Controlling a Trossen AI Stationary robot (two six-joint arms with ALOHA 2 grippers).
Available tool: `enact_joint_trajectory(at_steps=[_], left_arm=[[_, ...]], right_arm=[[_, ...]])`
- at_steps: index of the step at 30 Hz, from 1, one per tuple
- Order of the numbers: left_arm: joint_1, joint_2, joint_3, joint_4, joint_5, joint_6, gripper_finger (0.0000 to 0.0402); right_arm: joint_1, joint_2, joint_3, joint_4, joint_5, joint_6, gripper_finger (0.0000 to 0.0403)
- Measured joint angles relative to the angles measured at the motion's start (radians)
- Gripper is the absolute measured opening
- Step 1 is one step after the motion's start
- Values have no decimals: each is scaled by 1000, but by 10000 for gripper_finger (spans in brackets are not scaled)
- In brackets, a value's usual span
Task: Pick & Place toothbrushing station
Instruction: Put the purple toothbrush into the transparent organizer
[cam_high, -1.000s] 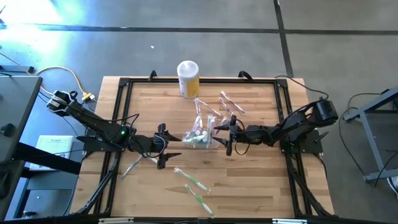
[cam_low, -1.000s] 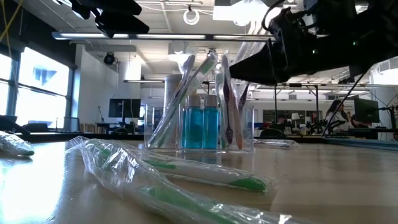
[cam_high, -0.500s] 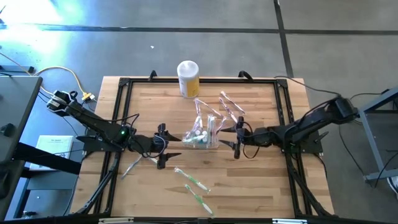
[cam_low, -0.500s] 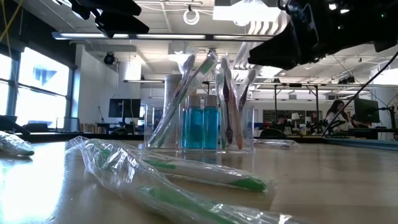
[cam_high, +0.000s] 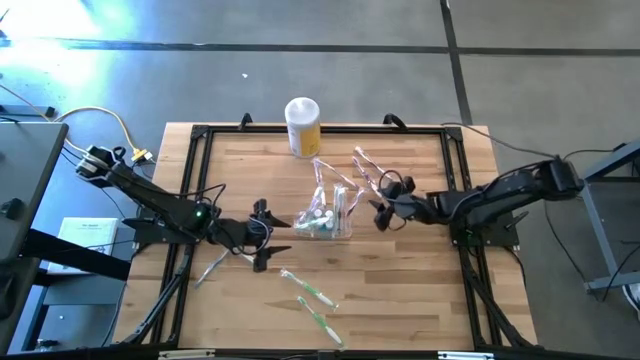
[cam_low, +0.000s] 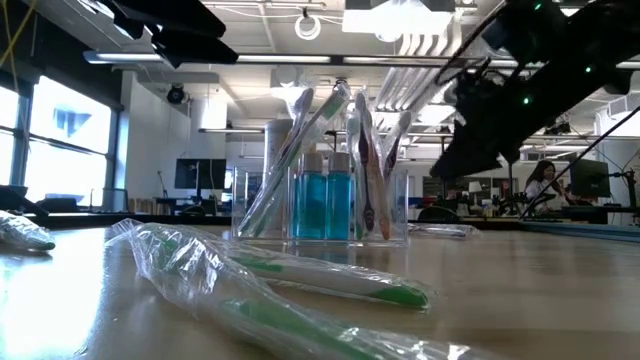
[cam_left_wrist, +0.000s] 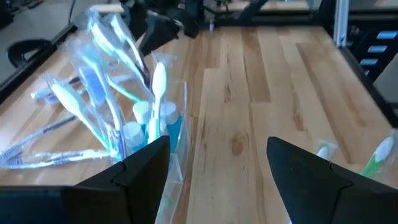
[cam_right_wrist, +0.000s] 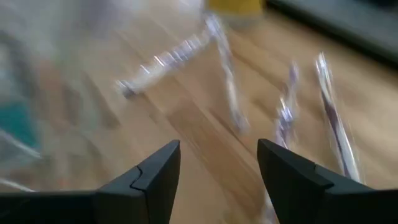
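The clear holder (cam_high: 325, 222) sits between both empty, open grippers, the left gripper just beside it, nearer than the right gripper

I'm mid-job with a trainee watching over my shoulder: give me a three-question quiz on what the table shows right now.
1. True or false: the right gripper is closed on the toothbrushing station.
2. What stands at the table's far edge? A) a red mug B) a yellow canister with a white lid C) a blue box
3. Which gripper waits, open, beside the station on the side away from the right arm?

Key
1. False: it is open, holds nothing and is clear of the station.
2. B
3. The left gripper.
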Motion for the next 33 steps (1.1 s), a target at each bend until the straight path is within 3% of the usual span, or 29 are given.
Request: enact_joint_trajectory(at_steps=[6, 16, 24, 33], left_arm=[[0, 18, 0, -5, 0, -1, 262], [0, 16, 0, -1, -1, -1, 262], [0, 16, 0, -2, -1, -1, 262], [0, 16, 0, -2, -1, -1, 262]], right_arm=[[-100, 10, 0, -81, -82, 76, 205], [-155, 27, 0, -85, -147, 76, 205], [-157, 121, 0, -54, -95, 78, 205], [-200, 239, 0, 39, -109, 53, 205]])
